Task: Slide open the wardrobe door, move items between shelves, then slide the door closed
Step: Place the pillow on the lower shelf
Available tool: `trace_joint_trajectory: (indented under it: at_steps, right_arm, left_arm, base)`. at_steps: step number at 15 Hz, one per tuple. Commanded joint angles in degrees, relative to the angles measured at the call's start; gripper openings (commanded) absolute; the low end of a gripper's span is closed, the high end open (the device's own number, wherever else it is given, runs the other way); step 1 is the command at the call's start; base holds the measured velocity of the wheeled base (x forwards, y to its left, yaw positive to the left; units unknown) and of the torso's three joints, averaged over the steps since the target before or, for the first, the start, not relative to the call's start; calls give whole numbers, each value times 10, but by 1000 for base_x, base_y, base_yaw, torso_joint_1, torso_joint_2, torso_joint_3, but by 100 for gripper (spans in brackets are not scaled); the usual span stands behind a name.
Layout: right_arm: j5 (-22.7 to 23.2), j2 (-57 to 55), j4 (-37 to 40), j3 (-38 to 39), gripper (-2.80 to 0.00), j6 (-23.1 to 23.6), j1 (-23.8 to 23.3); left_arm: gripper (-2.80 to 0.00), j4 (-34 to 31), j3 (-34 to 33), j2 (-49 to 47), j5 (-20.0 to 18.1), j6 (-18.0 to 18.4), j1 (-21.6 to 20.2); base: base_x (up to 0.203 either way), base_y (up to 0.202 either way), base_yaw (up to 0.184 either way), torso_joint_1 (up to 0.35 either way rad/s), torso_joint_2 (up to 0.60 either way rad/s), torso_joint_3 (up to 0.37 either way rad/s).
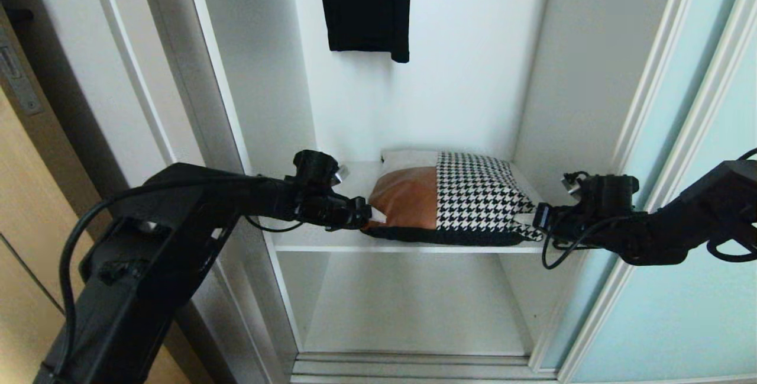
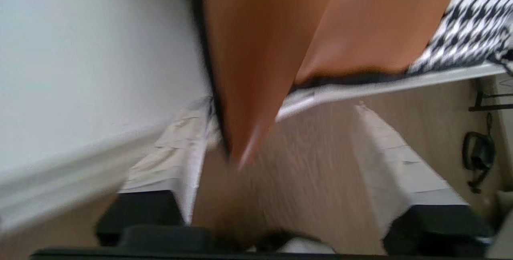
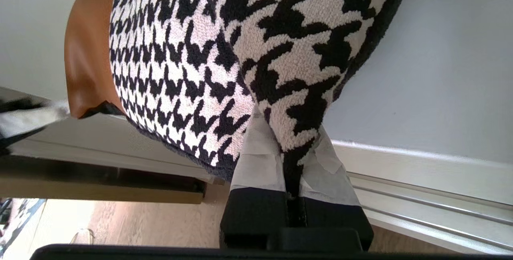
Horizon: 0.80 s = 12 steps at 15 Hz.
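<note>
Risk here looks lopsided: the left gripper [image 1: 371,216] has its fingers [image 2: 176,160] spread wide off the leather corner, while the right gripper [image 1: 539,219] is pinched tight on the houndstooth corner of the cushion [image 1: 455,197]. If that right arm pulls away without letting go, I'd guess it drags the cushion off the upper shelf [image 1: 331,242], since its front edge already overhangs a bit. Wardrobe contents: cushion on that upper shelf, nothing visible on the lower shelf [image 1: 408,313], black garment [image 1: 366,5] hanging above. Sliding wardrobe door [image 1: 668,307] sits open at the right.
</note>
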State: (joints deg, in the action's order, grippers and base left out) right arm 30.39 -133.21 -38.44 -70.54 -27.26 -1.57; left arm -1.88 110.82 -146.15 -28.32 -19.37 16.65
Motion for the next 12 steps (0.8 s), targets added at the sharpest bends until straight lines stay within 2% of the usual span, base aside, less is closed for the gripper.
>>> trace_joint_trajectory:
  at_steps: [1,5,12]
  right_arm:
    - [3,1,-19,22,-280,-2,-1]
    - [13,14,-28,48,-280,-3,-1]
    - [16,14,-27,50,-280,-3,-2]
  left_arm:
    - [0,26,1,-27,0,0,0]
    - [0,93,-3,-31,13,51,0]
    - [0,139,-2,-46,13,46,0]
  base:
    - [0,0,0,0,0,0]
    - [0,0,0,0,0,0]
    - [0,0,0,0,0,0]
